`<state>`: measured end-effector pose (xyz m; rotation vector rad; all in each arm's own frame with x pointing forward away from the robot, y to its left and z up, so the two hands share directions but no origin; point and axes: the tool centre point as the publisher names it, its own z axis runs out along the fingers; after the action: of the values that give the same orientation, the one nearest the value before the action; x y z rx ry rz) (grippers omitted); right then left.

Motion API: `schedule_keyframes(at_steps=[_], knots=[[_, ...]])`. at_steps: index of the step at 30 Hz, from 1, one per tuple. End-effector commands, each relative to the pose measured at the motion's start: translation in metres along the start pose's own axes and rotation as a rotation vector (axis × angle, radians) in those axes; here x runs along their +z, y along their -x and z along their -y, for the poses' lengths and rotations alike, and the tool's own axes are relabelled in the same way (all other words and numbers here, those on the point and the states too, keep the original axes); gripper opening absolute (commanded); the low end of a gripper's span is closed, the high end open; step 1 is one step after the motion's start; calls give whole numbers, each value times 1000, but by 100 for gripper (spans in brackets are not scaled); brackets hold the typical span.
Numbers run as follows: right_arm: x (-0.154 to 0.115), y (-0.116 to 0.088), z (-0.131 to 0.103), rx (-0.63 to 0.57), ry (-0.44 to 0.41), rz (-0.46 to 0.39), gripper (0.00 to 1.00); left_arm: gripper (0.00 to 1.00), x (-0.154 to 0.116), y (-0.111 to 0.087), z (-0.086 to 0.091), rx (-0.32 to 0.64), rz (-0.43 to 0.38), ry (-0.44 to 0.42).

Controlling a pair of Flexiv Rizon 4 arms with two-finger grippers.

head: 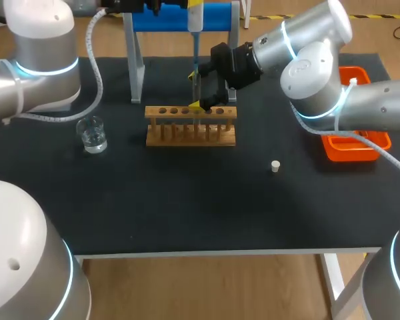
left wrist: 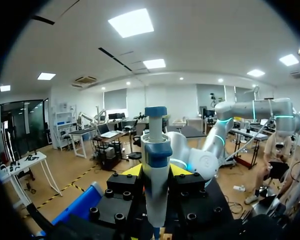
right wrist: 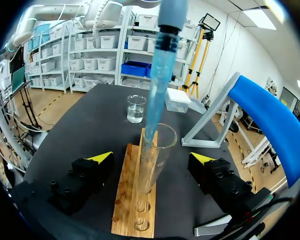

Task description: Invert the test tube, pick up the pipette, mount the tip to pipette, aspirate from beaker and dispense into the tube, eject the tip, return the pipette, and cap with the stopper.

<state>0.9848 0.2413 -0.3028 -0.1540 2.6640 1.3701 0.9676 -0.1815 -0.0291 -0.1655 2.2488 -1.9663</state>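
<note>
My left gripper [left wrist: 156, 172] is shut on the blue-and-white pipette [left wrist: 156, 155], held upright above the wooden rack [head: 190, 127]. The pipette's blue tip [right wrist: 157, 95] points down into the mouth of the clear test tube [right wrist: 155, 155], which stands upright in the rack [right wrist: 135, 200]. My right gripper [right wrist: 151, 157] is open, with one finger on each side of the tube and rack and neither touching it. In the head view the right gripper [head: 210, 101] sits at the rack's back edge. The water beaker [head: 93, 135] stands left of the rack. The small white stopper [head: 275, 166] lies to the rack's right.
The blue pipette stand [head: 180, 17] rises behind the rack. An orange tray [head: 357, 147] sits at the right edge under my right arm. A white box [right wrist: 177, 100] lies beyond the rack near the stand's foot, with the beaker [right wrist: 136, 109] beside it.
</note>
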Motion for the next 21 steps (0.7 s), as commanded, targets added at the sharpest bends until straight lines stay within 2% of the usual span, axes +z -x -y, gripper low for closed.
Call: schedule_keyframes(at_steps=[1, 21], knots=[[-1, 0, 0, 0, -1, -2, 100, 0, -3, -1, 0, -1, 9, 0], [-1, 0, 0, 0, -1, -2, 100, 0, 2, 3, -4, 9, -2, -36]])
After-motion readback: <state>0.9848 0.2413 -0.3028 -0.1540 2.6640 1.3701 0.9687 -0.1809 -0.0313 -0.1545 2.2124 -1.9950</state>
